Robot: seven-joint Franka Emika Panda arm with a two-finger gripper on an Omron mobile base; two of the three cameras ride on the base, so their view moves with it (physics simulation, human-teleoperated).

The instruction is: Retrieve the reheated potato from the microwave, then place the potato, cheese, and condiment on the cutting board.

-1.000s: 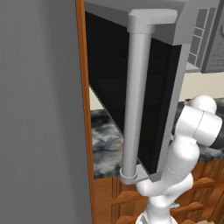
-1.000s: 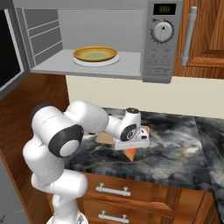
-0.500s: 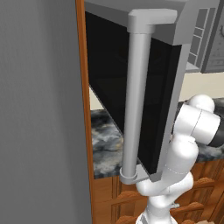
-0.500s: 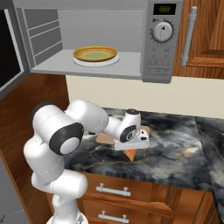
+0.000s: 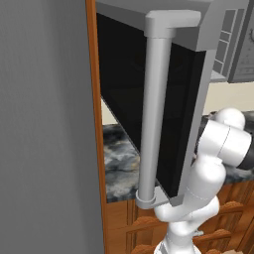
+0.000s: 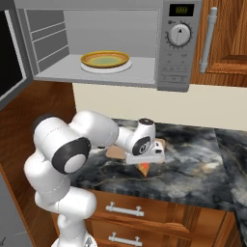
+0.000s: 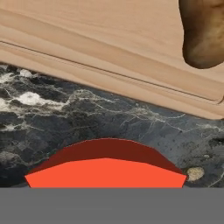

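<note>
Gripper (image 6: pixel 144 163) low at centre frame, clamped on orange-yellow, red-rinded cheese wedge (image 7: pixel 105 168) (judged: for carrying) beside tan wooden cutting board (image 7: pixel 87 39), where dull-brown potato (image 7: pixel 202 33) already sits upper right.

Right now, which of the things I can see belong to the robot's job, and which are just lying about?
Part of the job:
potato
board
cheese
microwave, door open

Just there:
plate inside the microwave
marble counter
wooden cupboards
drawers
</note>
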